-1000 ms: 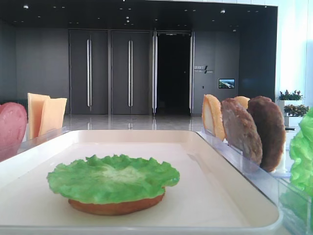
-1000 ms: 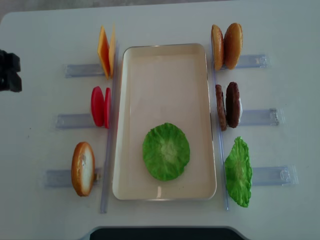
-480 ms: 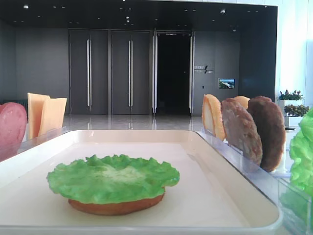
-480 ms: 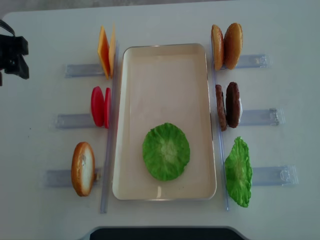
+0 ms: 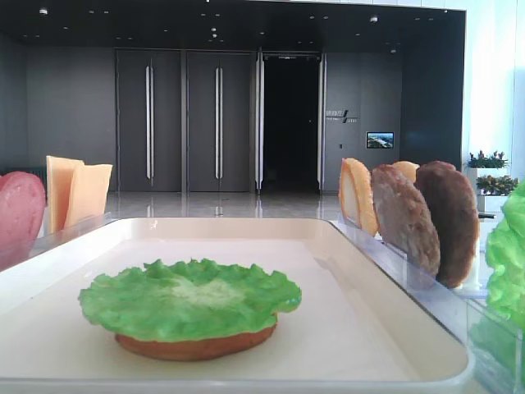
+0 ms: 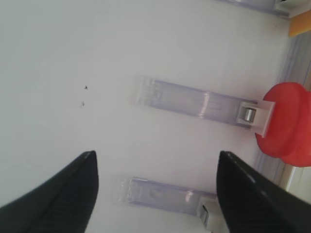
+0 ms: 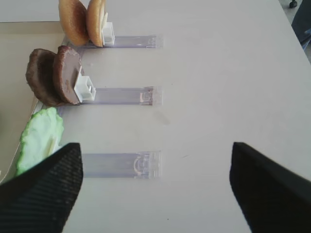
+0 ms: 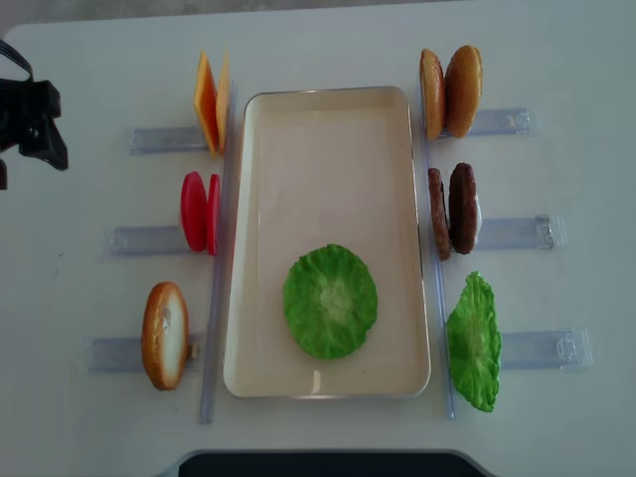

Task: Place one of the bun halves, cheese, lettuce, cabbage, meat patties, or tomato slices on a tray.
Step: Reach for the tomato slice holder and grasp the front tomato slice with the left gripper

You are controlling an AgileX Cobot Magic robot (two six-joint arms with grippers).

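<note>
The left pincer (image 6: 154, 194) hangs over bare tabletop (image 8: 89, 60) at the far left, its jaws spread wide and holding nothing. In the left wrist view the tomato slices (image 6: 287, 124) stand on edge at the end of a clear holder (image 6: 194, 102), off to the pincer's right and a little ahead. The overhead view agrees: the left arm (image 8: 28, 117) sits near the tabletop's left edge, and the tomato slices (image 8: 200, 212) lie toward the tray (image 8: 328, 139) from it, discs upright with their flat faces turned left and right. The cheese (image 8: 210, 101) is also on this side. The left arm is the nearer one for either. My guess is that the cheese comes next.

On the tray a lettuce leaf (image 8: 330, 301) already lies flat on a bun half (image 5: 193, 345).

The right pincer (image 7: 155, 189) is wide too, empty, out of the overhead view.
</note>
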